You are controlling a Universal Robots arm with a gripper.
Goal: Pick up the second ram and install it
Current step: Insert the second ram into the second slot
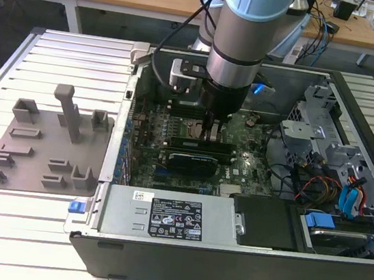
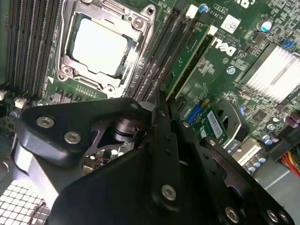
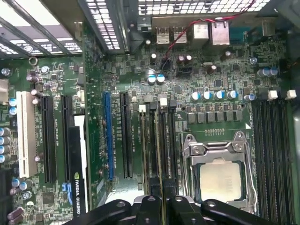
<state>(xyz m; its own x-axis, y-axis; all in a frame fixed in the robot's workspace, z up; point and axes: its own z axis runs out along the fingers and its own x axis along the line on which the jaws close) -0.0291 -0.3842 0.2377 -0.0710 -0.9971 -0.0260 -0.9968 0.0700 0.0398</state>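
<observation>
Motherboard (image 3: 140, 70) in open case | claw (image 3: 160, 199) clamped on second ram (image 3: 160, 154), standing in slot

matt grey plastic tray (image 1: 41, 148); shiny metal cpu socket frame (image 2: 101, 44); ribbed metal table (image 1: 80, 57).

hand (image 3: 160, 206) over memory slots (image 3: 159, 140), CPU socket (image 3: 220, 176)

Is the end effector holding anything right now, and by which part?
Yes, a ram stick, by its top edge. The end effector is down over the memory slots beside the CPU socket.
</observation>
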